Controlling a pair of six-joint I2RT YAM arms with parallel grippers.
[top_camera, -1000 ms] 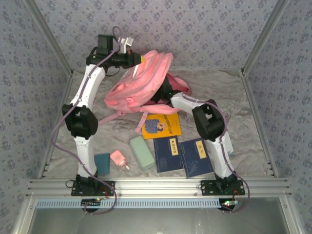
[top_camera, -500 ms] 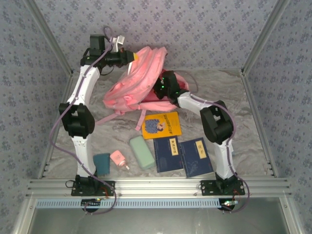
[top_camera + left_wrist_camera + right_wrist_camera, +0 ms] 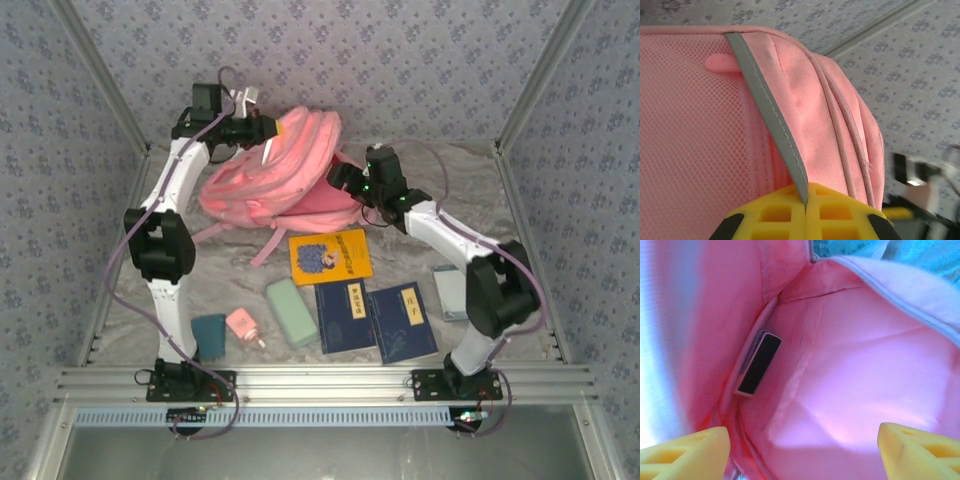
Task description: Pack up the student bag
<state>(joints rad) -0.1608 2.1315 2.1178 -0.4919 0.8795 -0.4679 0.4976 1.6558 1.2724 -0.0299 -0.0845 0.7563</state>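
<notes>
I'm clamping left claw (image 3: 805,207) on student bag (image 3: 270,175) reflective strip (image 3: 771,122), 12 o'clock edge; fabric soft, sagging. Right claw (image 3: 802,445) gaping empty at 3 o'clock mouth.

The student bag (image 3: 265,175) is pink with a grey strip (image 3: 772,120). One book (image 3: 330,257) is yellow. The worktop (image 3: 225,275) is marbled grey.

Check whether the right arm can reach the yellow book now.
Likely yes: the right gripper is open and empty at the bag mouth, and the yellow book lies uncovered just in front of it.
</notes>
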